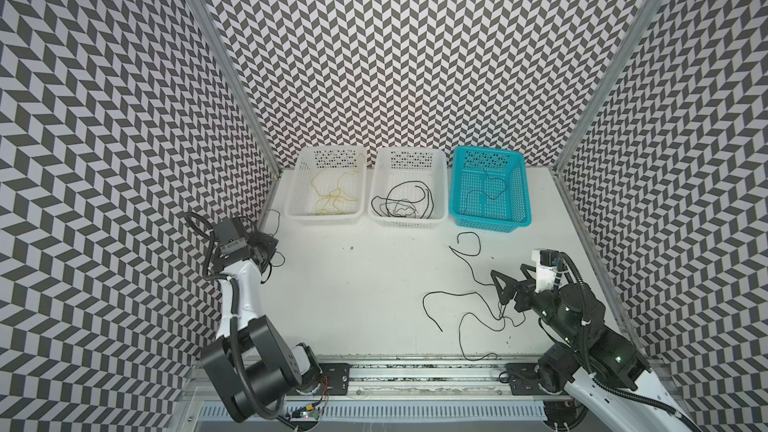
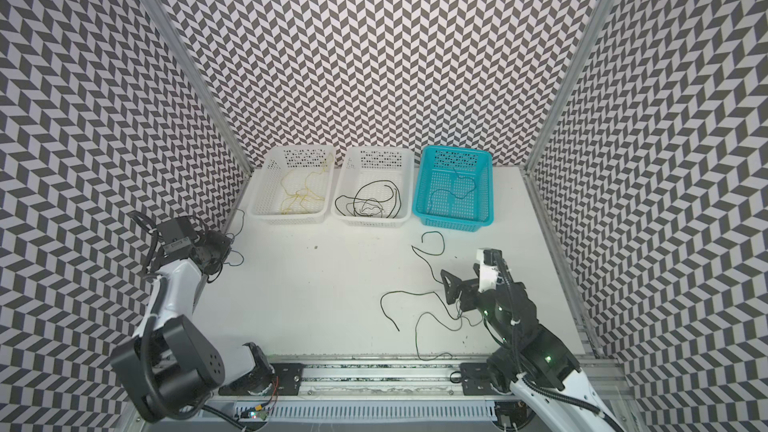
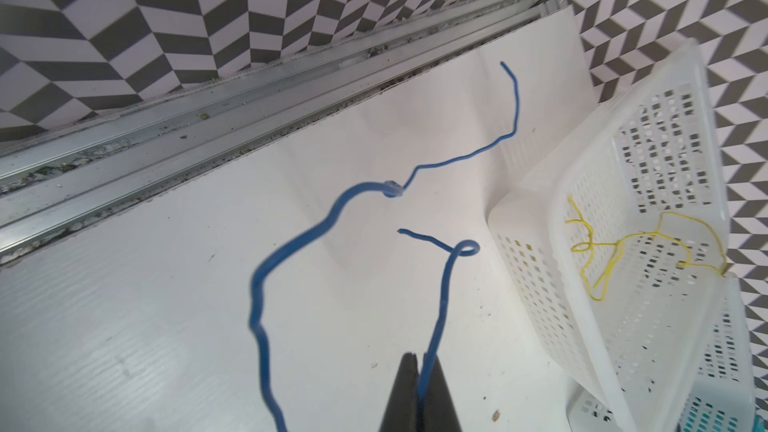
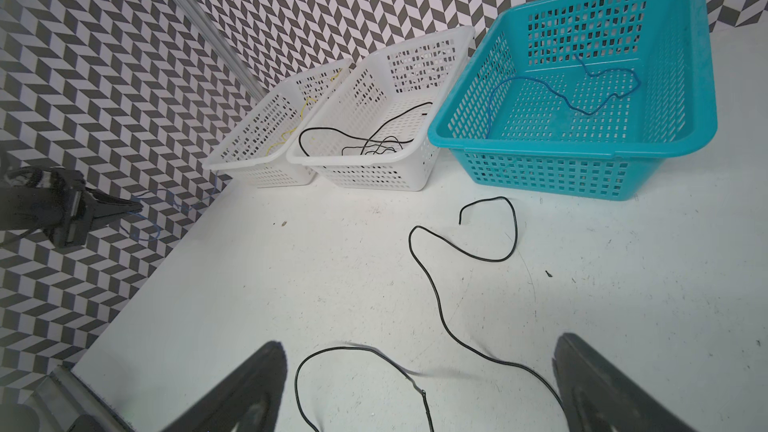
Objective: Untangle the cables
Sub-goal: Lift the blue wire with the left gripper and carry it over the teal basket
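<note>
Left fingers (image 3: pixel 404 398) clamp blue cable (image 3: pixel 297 243), well apart from teal basket (image 1: pixel 490 224); right fingers (image 4: pixel 249 392) wide, empty. Next, probably: carry over, release inside.

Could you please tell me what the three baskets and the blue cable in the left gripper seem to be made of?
The white baskets and teal basket: likely moulded plastic, slightly glossy, given the uniform hole grids and smooth rounded rims. The blue cable, pinched in the shut left gripper: probably wire in smooth plastic insulation, since it holds kinks and loops; its core cannot be told.
</note>
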{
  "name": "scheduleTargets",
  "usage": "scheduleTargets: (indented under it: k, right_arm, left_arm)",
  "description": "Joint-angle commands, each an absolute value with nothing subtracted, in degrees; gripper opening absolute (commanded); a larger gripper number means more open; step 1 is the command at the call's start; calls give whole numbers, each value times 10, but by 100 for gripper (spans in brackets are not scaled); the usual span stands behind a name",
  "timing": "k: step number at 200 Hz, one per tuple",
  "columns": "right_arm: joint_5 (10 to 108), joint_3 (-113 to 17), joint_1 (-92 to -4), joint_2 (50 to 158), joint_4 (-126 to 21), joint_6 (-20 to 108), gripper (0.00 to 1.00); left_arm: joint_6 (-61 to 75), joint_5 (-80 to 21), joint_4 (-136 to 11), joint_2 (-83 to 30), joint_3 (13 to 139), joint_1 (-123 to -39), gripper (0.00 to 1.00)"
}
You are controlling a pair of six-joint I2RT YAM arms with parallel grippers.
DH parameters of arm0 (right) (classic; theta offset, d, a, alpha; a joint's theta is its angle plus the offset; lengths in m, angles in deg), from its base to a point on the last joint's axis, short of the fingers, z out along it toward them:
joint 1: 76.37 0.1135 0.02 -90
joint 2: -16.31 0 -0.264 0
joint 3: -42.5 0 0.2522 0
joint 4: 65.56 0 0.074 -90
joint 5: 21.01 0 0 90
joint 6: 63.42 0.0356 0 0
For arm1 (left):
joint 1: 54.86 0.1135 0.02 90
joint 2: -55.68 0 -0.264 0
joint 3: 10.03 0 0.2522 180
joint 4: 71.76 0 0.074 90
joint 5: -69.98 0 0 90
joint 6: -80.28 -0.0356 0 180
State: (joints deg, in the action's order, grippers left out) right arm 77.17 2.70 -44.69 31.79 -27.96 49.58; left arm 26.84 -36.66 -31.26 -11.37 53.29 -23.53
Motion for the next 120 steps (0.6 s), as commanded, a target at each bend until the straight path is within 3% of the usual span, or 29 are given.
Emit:
scheduleTargets:
  k: [1,44,80,104,120]
  right_arm:
    - [777,16,-445,333,-297,503,100]
    - [808,-11,-445,378,-250,528,100]
    - [836,-27,-445,380,-222,555,100]
    - [842,-27,-445,359,-215,579,100]
    - [845,-28,-445,347,-205,588,100]
  left_arm:
    - [291,-321,-259,-37,536,-273,0]
    - [257,-260,-180,70,666,-418,0]
    - [219,-198,-154,10,830,-637,0]
    - [157,-87,-141,-88,954,-821,0]
    - [115,-72,-141,-167,1030,-880,0]
